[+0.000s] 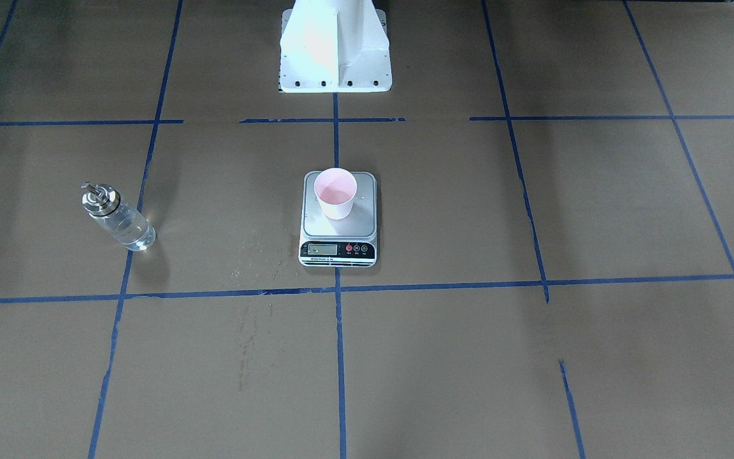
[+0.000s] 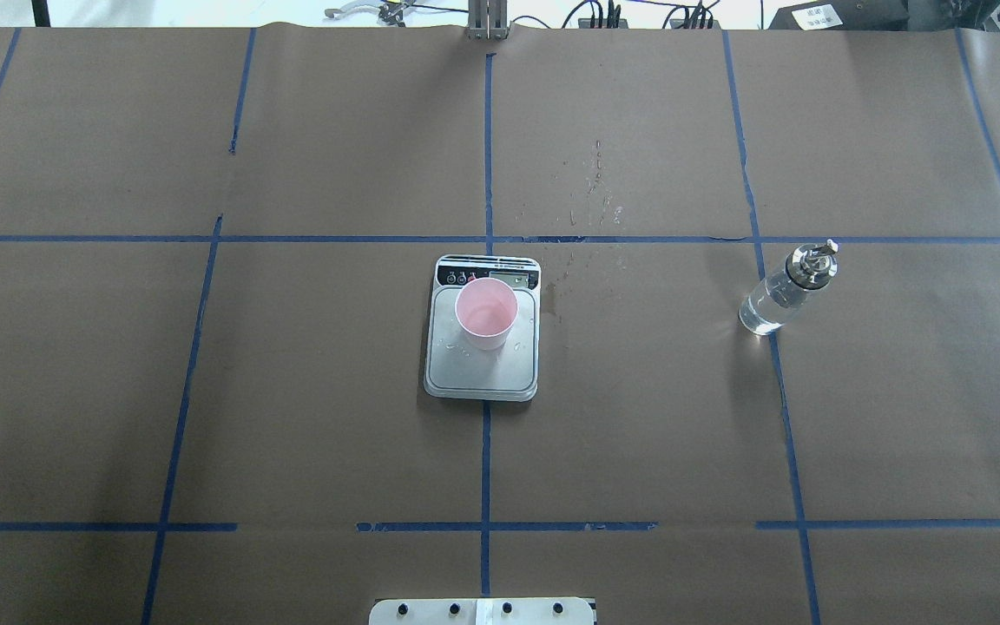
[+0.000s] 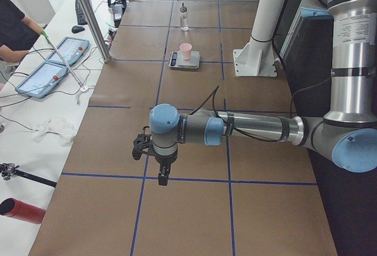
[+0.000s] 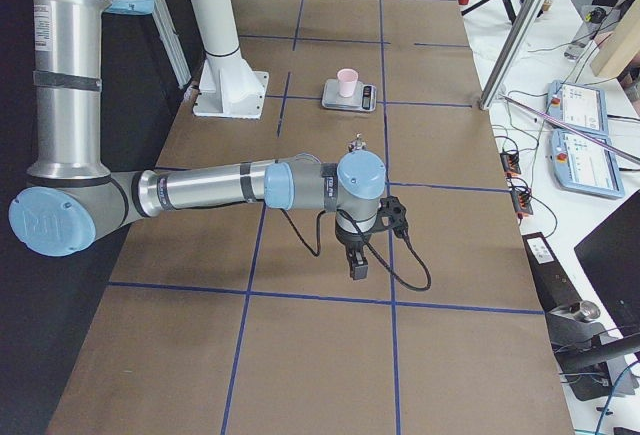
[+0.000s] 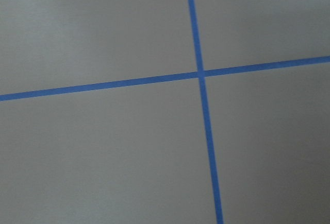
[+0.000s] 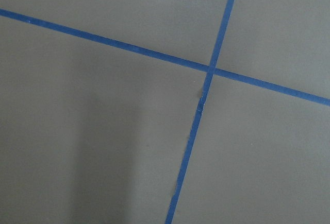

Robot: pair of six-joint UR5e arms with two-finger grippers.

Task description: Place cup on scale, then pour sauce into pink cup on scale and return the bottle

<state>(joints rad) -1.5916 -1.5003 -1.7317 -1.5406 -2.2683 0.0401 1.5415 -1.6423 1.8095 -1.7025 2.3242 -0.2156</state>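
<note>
The pink cup (image 1: pixel 336 194) stands upright on the silver platform of the scale (image 1: pixel 316 224) at the table's middle; both also show in the overhead view, the cup (image 2: pixel 486 312) on the scale (image 2: pixel 483 378). The glass bottle (image 1: pixel 117 217) with clear sauce stands upright on the paper on the robot's right side (image 2: pixel 782 291), apart from both arms. My left gripper (image 3: pixel 163 176) hangs over the table's left end, far from the scale. My right gripper (image 4: pixel 357 270) hangs over the right end. I cannot tell whether either is open or shut. Both wrist views show only paper and blue tape.
The robot's white pedestal (image 1: pixel 335 51) stands behind the scale. Droplets (image 2: pixel 591 187) mark the paper beyond the scale. Blue tape lines cross the brown paper. A side bench with tablets (image 3: pixel 53 67) and a metal post (image 3: pixel 88 15) runs along the operators' edge.
</note>
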